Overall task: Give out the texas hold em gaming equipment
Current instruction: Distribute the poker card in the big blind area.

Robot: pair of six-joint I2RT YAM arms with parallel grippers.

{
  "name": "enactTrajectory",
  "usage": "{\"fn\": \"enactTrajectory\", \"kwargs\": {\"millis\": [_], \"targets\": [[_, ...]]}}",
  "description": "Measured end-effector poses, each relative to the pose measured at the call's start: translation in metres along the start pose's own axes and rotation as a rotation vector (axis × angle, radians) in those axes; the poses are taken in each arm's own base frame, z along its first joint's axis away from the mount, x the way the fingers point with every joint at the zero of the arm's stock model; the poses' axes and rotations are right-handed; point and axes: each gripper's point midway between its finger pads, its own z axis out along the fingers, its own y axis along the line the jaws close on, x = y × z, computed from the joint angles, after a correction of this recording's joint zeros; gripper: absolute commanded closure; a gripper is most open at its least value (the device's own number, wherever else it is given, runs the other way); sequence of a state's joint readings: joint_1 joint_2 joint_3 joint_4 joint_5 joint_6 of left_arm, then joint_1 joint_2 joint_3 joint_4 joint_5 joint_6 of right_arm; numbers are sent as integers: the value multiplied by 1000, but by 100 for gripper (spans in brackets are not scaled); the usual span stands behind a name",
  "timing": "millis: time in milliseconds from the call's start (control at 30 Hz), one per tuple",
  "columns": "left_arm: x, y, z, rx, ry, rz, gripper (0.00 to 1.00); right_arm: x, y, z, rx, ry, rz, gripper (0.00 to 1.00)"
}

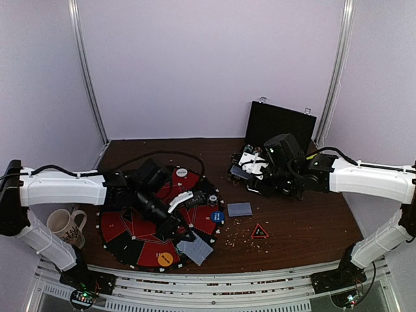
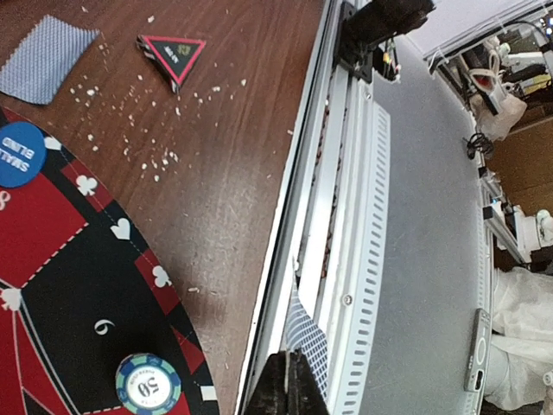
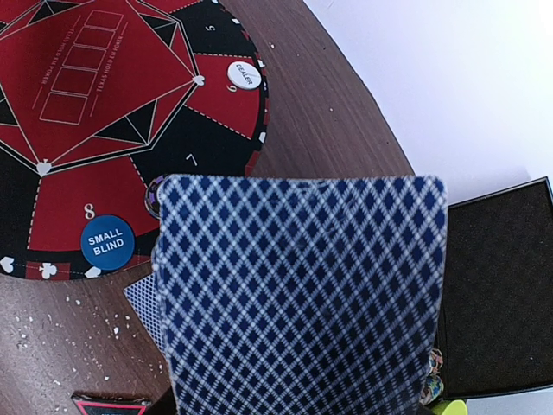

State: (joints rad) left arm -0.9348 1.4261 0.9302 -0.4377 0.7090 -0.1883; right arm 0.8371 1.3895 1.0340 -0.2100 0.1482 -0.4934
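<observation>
Left gripper [image 2: 289, 382] is pinched shut on a thin lattice-backed card [image 2: 308, 339] near the round red-and-black mat [image 2: 78, 285]. Right gripper [image 1: 252, 168] (fingers hidden) seemingly clamps a diamond-printed card [image 3: 302, 294] near the black case [image 1: 279, 123].

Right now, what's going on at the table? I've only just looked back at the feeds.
Both arms are mid-deal. The left gripper is shut on one playing card at the near right edge of the round poker mat. The right gripper holds blue-backed cards near the black case; I can't tell if it's one or a stack. A loose card lies on the table beside the mat. The small blind disc and dealer disc sit on the mat.
</observation>
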Motion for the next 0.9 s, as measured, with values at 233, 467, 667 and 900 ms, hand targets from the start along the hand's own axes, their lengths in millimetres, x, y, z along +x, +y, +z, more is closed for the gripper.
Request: {"fn": "enactTrajectory", "kwargs": {"millis": [233,467,667,900], "targets": [[15,30,63,2,202,10,100,0,0,0,-2,0,0,51],[9,45,84,-8,250,58,100,0,1,0,-4,-1,0,51],[17,49,84,-20,277,60,100,0,1,0,-4,-1,0,51],[19,46,81,-7,271,60,100,0,1,0,-4,-1,0,51]]}}
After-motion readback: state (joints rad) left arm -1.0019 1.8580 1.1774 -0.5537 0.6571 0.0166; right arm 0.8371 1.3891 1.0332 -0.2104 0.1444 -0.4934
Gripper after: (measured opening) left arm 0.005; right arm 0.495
